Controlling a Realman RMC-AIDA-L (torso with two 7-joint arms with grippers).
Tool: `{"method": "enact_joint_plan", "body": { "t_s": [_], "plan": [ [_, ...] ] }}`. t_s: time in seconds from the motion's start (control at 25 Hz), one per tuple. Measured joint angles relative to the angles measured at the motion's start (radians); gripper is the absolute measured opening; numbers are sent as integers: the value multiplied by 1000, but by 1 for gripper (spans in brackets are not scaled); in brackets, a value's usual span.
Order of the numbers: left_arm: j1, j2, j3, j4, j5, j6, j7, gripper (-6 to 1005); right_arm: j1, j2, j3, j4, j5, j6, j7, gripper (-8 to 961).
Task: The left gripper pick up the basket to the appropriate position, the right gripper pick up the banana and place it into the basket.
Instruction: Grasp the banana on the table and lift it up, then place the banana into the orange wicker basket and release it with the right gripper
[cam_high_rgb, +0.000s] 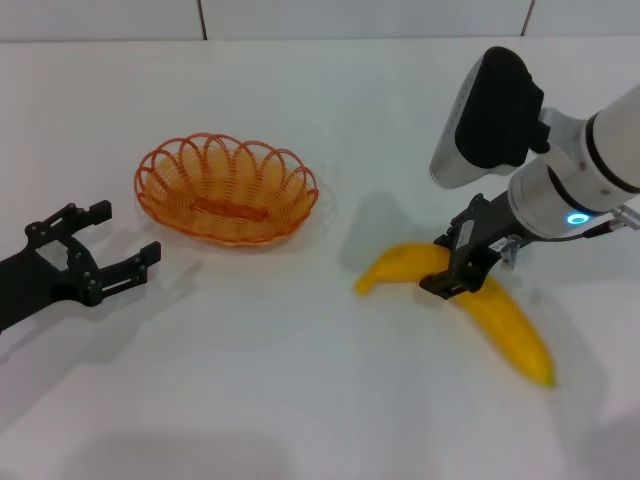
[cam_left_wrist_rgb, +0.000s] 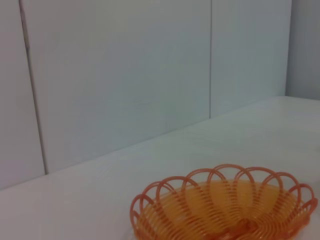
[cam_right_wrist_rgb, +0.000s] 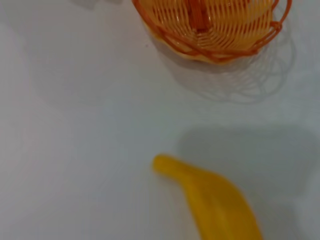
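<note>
The step in hand looks to be the banana pickup. The right gripper (cam_high_rgb: 458, 268) is down on the banana (cam_high_rgb: 470, 300), with its fingers on either side of the fruit near the bend; the hold is not yet closed, and the banana seems to lie on the table (cam_high_rgb: 300, 400) rather than hang above it. The basket (cam_high_rgb: 227, 188) sits on the table toward the robot's left, well apart from the banana, upright and with nothing in it. The left gripper (cam_high_rgb: 95, 255) rests low beside the basket on its left, fingers spread apart and holding nothing; it does not touch the rim.

The next move, judged from this, calls for a lift of the banana, a carry left toward the basket, and a release over its middle. The banana is longer than the basket, so it likely needs to go in lengthwise or its ends will ride on the scalloped rim.

The white tabletop shows nothing else between banana and basket. A pale panelled wall (cam_left_wrist_rgb: 125, 75) stands behind. Only the left gripper near the basket could crowd the approach.
</note>
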Motion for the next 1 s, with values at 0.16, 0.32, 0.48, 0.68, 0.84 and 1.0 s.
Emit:
{"method": "enact_joint_plan", "body": {
  "t_s": [0.16, 0.32, 0.48, 0.68, 0.84, 1.0],
  "plan": [
    [0, 0, 0, 0, 0, -2, 0, 893, 1, -1, -4, -1, 0, -1, 2, 688],
    [0, 0, 0, 0, 0, -2, 0, 894, 1, -1, -4, -27, 0, -4, 2, 538],
    [1, 0, 0, 0, 0, -3, 0, 894, -8, -1, -2, -99, 4, -12, -1, 510],
    [4, -2, -4, 0, 0, -3, 2, 894, -10, 1, -7, -192, 50, 27, -19, 511],
    [3, -3, -1, 0, 0, -3, -1, 894, 11, 0, -8, -226, 168, 74, -100, 518],
    [-1, -3, 0, 0, 0, -3, -1, 894, 68, 1, -16, -226, 232, 105, -148, 526]
  ]
}}
